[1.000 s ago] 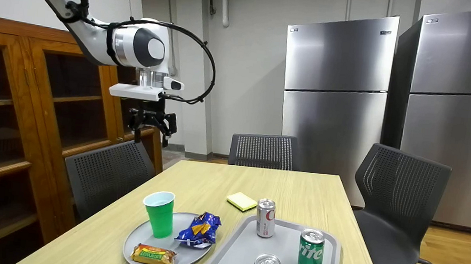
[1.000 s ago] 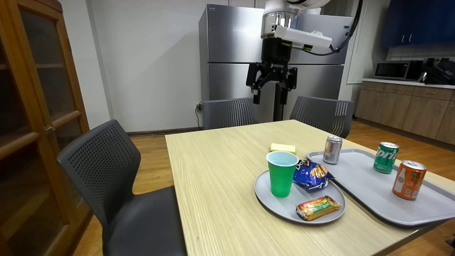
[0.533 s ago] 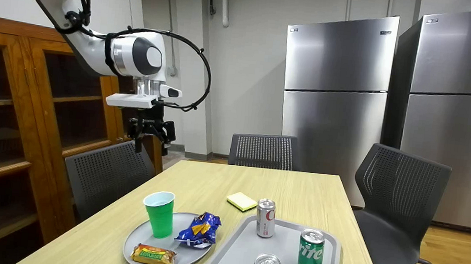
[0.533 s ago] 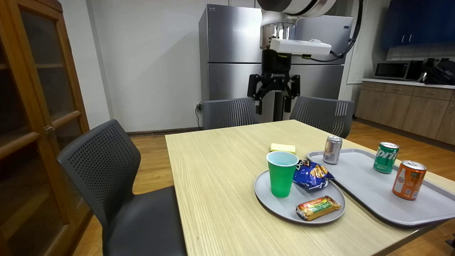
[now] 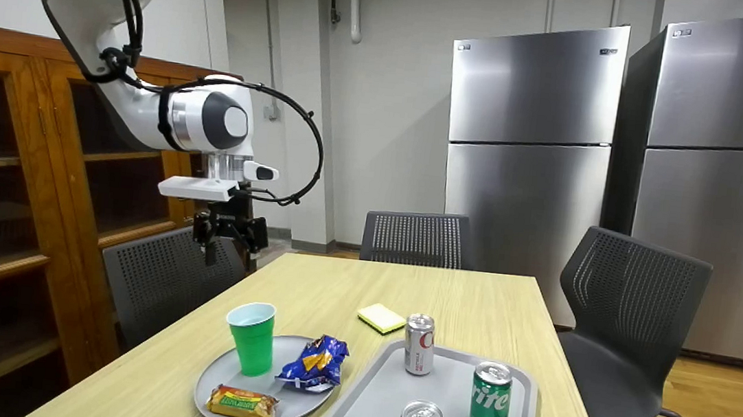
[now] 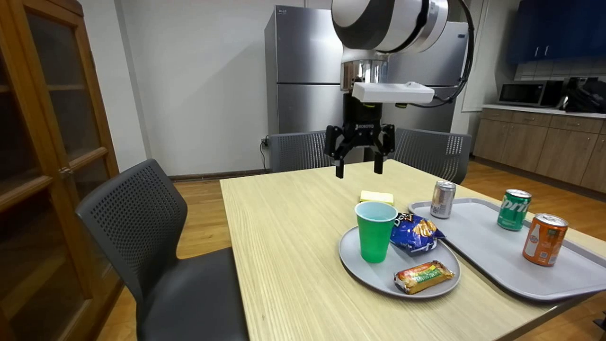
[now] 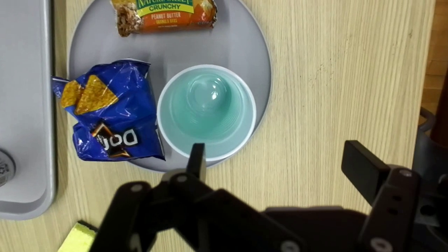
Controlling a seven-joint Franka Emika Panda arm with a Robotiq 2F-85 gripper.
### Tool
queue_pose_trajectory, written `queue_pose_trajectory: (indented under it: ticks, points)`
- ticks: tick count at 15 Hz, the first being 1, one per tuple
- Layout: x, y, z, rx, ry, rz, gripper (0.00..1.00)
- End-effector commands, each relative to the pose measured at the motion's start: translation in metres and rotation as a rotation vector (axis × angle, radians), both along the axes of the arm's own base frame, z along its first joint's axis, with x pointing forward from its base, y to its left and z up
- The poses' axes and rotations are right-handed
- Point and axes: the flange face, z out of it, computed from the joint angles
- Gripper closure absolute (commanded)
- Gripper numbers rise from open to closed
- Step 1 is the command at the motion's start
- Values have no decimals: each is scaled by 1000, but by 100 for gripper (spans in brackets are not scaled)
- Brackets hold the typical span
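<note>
Over the table (image 6: 284, 246), the empty gripper (image 6: 359, 169) is hanging, seemingly pre-grasp, the cup (image 6: 373, 239) beyond its spread jaws likely demanding recentring.

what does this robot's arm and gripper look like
The arm is white and rounded, with dark grey panels, a silvery band and a looping black cable. A white bar is mounted above the gripper, which is black with two jointed fingers and pale ROBOTIQ lettering.
</note>
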Motion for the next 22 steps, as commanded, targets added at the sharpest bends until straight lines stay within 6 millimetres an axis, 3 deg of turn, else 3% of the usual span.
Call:
queue_pose_trajectory:
  ticks: [1,6,14,22]
  points:
    - [1,9,-17,-7,-29,16,0]
    - [7,13,-45,-22,-46,34,0]
    - [-6,23,-81,-70,-21,97,0]
    - [-10,24,-97,-92,17,110,0]
